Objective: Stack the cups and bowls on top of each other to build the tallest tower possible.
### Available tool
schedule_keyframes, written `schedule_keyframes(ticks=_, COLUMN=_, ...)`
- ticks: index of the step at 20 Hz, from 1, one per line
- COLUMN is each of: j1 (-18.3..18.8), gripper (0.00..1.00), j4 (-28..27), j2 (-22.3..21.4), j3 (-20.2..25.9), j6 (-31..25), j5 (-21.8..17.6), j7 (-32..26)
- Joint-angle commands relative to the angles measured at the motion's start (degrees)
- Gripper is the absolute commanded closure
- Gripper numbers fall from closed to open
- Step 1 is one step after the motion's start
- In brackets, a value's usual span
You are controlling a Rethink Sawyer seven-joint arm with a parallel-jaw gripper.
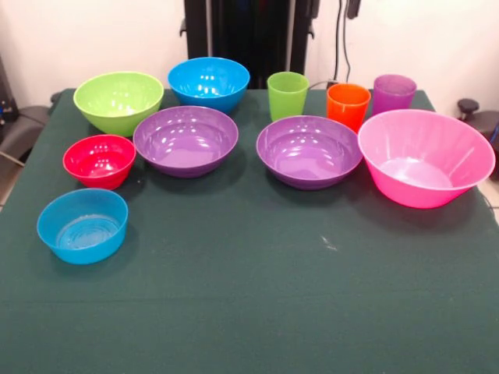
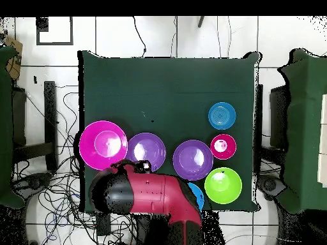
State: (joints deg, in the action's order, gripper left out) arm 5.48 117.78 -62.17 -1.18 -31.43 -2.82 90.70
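Note:
All ten pieces stand apart and upright on the green table (image 1: 257, 296). At the back of the front view are a lime green bowl (image 1: 118, 101), a blue bowl (image 1: 209, 82), a green cup (image 1: 288, 95), an orange cup (image 1: 348, 106) and a purple cup (image 1: 393, 93). In front of them are a red bowl (image 1: 99, 160), two purple bowls (image 1: 185, 140) (image 1: 309, 151) and the big pink bowl (image 1: 426, 157). A second blue bowl (image 1: 83, 225) sits nearest. Overhead, the red and black arm (image 2: 147, 191) is drawn back over the table's near edge and hides the cups. Its gripper end (image 2: 145, 166) is unclear.
The robot's black pedestal (image 1: 249, 31) stands behind the table. Overhead, cables (image 2: 57, 191) lie on the floor on the left, and dark chairs (image 2: 306, 127) stand on both sides of the table.

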Motion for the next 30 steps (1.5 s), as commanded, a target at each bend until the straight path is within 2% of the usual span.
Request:
schedule_keyframes(ticks=1, j1=1.9, gripper=0.00, j4=-4.9, j2=10.1, j3=4.4, j6=4.4, j5=-5.2, j7=2.0)
schedule_keyframes(ticks=6, j1=3.0, gripper=0.00, j4=-8.5, j2=13.1, j3=5.2, j6=5.7, j5=-6.0, j7=0.4)
schedule_keyframes(ticks=10, j1=3.3, gripper=0.00, j4=-13.4, j2=14.5, j3=5.5, j6=1.0, j5=-6.6, j7=-1.4)
schedule_keyframes(ticks=16, j1=5.6, gripper=0.00, j4=-16.5, j2=15.3, j3=7.2, j6=-2.4, j5=-8.0, j7=-4.7)
schedule_keyframes(ticks=18, j1=7.1, gripper=0.00, j4=-18.1, j2=14.8, j3=8.0, j6=-5.7, j5=-8.8, j7=-7.3)
schedule_keyframes(ticks=26, j1=10.9, gripper=0.00, j4=-20.1, j2=11.8, j3=10.1, j6=-12.7, j5=-10.7, j7=-11.9)
schedule_keyframes(ticks=30, j1=13.6, gripper=0.00, j4=-18.7, j2=8.3, j3=11.2, j6=-13.5, j5=-11.8, j7=-14.0)
